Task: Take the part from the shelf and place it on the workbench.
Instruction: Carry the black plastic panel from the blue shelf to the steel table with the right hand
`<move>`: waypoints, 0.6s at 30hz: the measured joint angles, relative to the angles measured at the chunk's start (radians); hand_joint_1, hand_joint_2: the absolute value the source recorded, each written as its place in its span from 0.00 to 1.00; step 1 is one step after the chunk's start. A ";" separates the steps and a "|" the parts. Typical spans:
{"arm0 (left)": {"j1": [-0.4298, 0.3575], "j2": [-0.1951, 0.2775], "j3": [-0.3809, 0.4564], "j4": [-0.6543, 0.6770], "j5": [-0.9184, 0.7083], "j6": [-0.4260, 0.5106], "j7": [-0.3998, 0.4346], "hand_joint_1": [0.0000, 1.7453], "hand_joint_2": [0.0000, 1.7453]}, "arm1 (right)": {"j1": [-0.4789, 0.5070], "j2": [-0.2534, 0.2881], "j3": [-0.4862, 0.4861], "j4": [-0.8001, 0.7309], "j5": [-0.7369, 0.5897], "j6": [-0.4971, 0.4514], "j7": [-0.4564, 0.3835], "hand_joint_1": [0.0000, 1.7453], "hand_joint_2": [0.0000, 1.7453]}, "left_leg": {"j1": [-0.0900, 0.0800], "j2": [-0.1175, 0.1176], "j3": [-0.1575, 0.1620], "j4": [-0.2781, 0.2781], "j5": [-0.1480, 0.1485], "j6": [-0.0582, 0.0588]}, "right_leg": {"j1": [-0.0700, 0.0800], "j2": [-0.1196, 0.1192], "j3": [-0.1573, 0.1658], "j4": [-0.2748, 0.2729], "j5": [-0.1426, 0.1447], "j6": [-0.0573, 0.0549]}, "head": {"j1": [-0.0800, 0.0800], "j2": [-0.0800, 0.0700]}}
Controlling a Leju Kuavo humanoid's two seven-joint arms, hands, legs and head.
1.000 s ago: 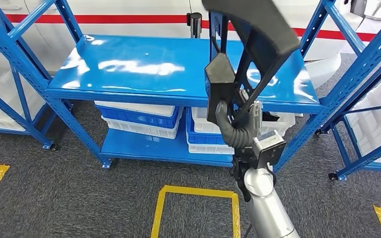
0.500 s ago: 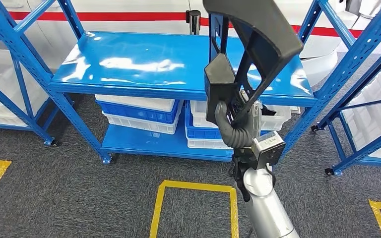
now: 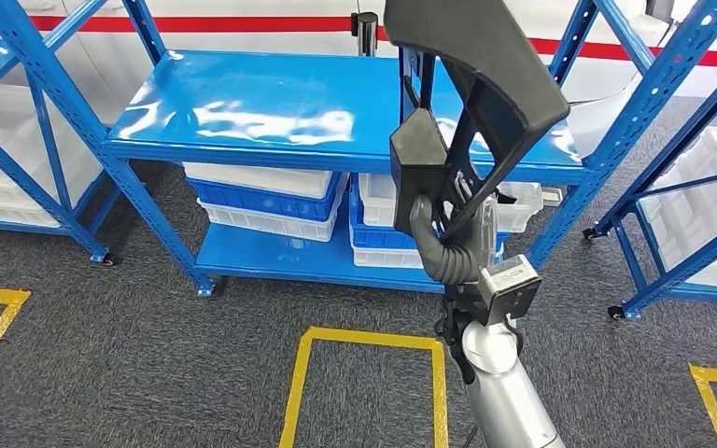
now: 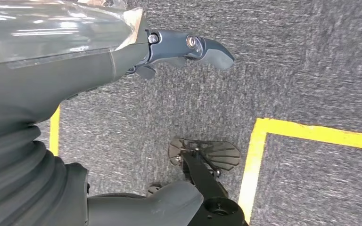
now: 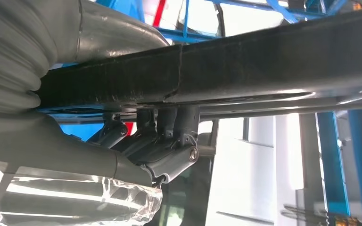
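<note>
The right hand (image 3: 448,229) grips a large black angular plastic part (image 3: 471,84), held up before the blue metal shelf (image 3: 271,112) (white-and-blue bins (image 3: 261,201) underneath); left hand (image 4: 188,47) hangs open over yellow-taped grey carpet (image 3: 149,355)

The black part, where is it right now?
In the head view the black part is held up by the right hand, right of centre, in front of the blue shelf.

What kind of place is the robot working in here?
Probably a factory or warehouse floor: blue steel shelving holding stacked plastic bins, and yellow tape on grey carpet.
</note>
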 joint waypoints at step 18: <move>0.001 0.006 0.000 -0.001 -0.004 0.008 -0.005 0.00 1.00 | 0.004 0.000 0.014 -0.001 0.010 -0.003 -0.010 1.00 1.00 | 0.006 0.029 0.056 0.000 -0.064 0.024 | 0.018 -0.055 -0.059 0.044 0.008 -0.014 | -0.001 0.000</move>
